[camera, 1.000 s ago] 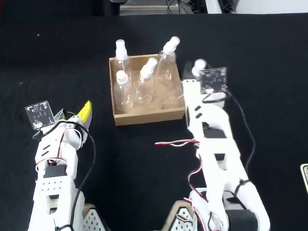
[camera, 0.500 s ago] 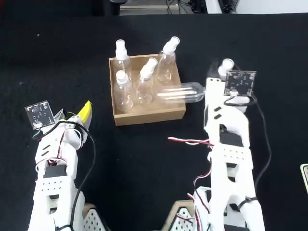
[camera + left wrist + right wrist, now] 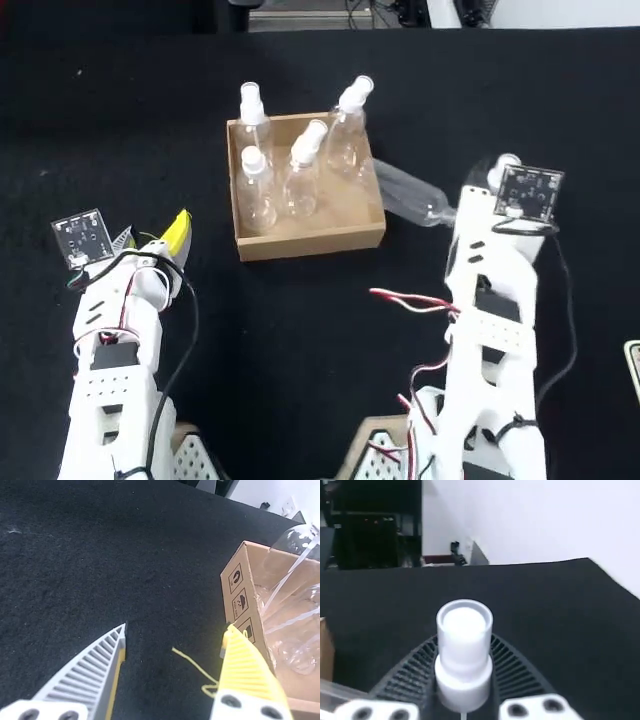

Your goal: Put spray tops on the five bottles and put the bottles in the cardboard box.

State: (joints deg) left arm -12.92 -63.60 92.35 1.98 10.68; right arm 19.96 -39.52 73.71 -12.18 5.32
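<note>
Clamping a sideways bottle (image 3: 410,198), the right tool (image 3: 472,198) is right of the cardboard box (image 3: 310,243); left tool (image 3: 176,627) gapes empty.

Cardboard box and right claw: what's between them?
One clear bottle lying on its side, between the cardboard box and the right claw; high view shows it.

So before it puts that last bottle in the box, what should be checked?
1. Right gripper shut on the spray top: ok.
2. Spray top seated on the fifth bottle: cannot tell, the arm hides the neck.
3. Fifth bottle over the cardboard box: not ok, it is tilted outside the right wall.
4. Free floor in the box: ok, bare at the front right.
5. Four boxed bottles wear tops: ok.
6. Left gripper out of the way: ok, open, left of the box.
</note>
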